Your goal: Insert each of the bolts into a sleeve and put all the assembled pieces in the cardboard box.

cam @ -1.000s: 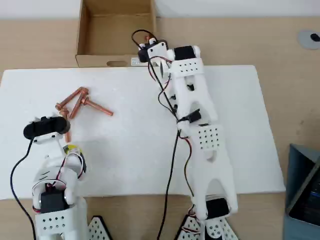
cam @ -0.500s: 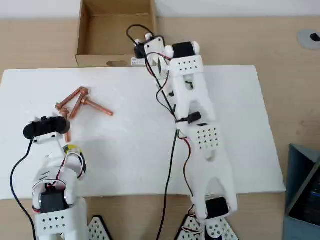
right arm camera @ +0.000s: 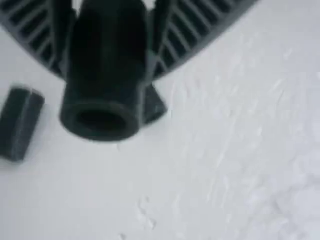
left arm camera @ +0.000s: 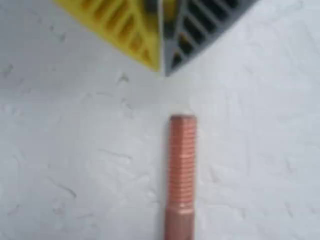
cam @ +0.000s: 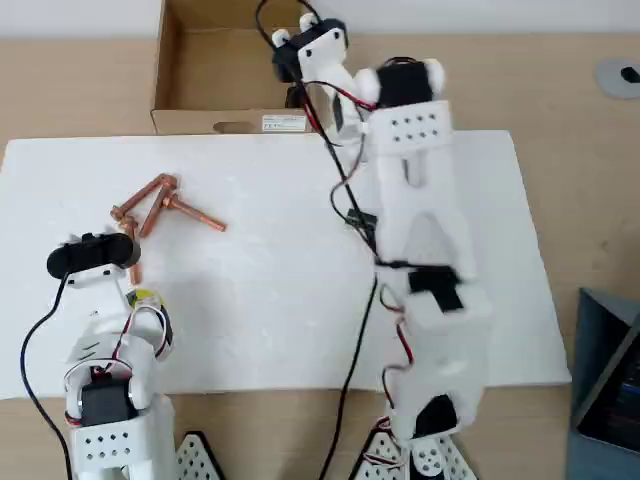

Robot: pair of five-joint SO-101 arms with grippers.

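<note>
The bolt (left arm camera: 181,170) lies lengthwise in line with the left fingers (left arm camera: 132,30), pressed together empty; right fingers (right arm camera: 200,25) clasp a sleeve (right arm camera: 102,85).

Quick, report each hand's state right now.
Left hand: closed, empty; a threaded copper bolt lies just past its tips.
Right hand: closed on a black cylindrical sleeve.
</note>
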